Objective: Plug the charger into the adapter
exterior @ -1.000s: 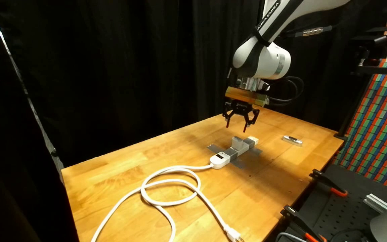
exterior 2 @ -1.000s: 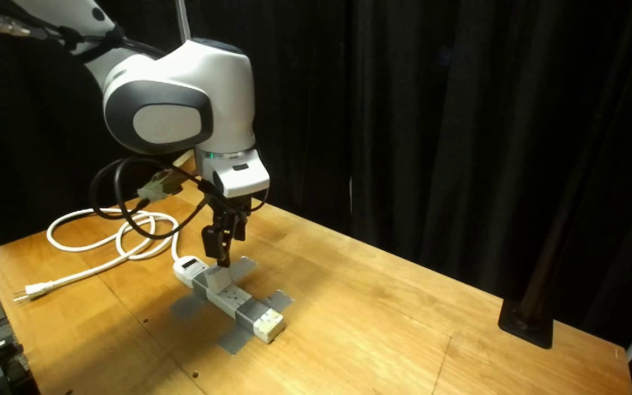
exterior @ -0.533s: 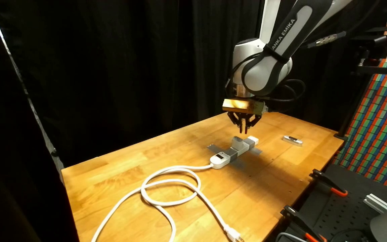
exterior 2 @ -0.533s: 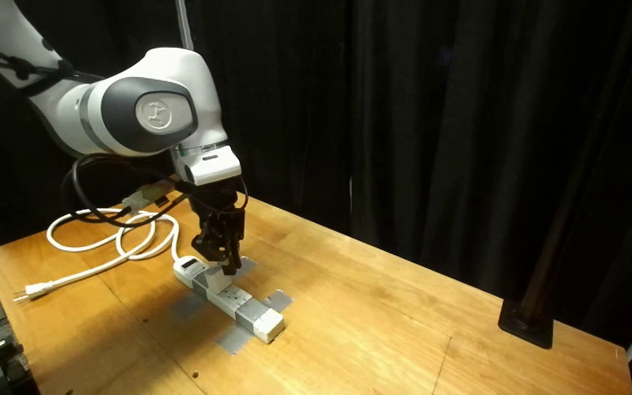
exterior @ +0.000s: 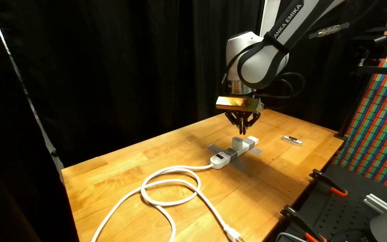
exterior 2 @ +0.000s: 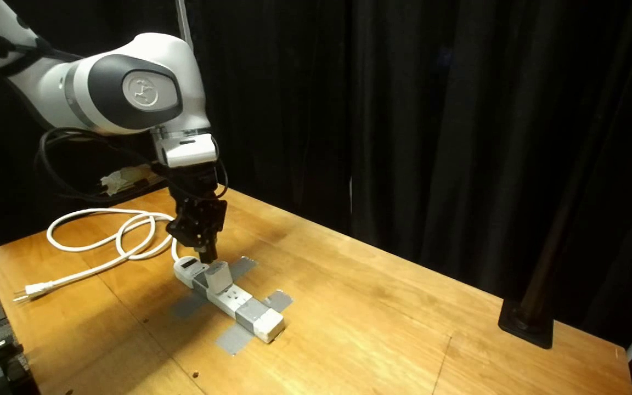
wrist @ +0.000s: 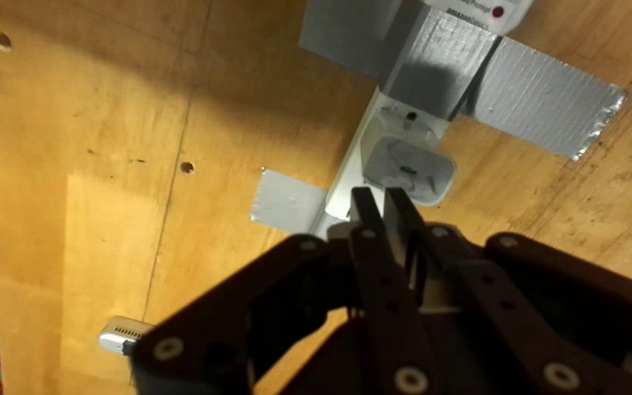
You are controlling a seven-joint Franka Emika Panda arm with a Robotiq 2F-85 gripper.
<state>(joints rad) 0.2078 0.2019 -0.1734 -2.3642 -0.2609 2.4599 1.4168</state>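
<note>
The charger (exterior: 237, 143), a small white block with a grey top, stands upright on the adapter (exterior 2: 268, 325); how deep its prongs sit is hidden. In the wrist view the charger (wrist: 410, 171) lies just beyond the fingertips. Grey tape straps the white adapter (wrist: 343, 200) to the table. My gripper (exterior: 242, 133) is shut, its two dark fingers nearly together with nothing between them. In an exterior view the gripper (exterior 2: 208, 261) hangs just above and beside the charger, apparently clear of it.
The adapter's white cable (exterior: 176, 169) loops over the wooden table (exterior: 113, 174) and ends in a plug (exterior: 232, 234). A small white-and-dark object (exterior: 292, 140) lies toward the right table edge. Orange-handled clamps (exterior: 329, 183) grip that edge. A dark post base (exterior 2: 525, 323) stands on the table.
The gripper's fingers have come together from wide apart. The arm came down, then shifted and rose a little. The charger and the adapter have stayed where they were.
</note>
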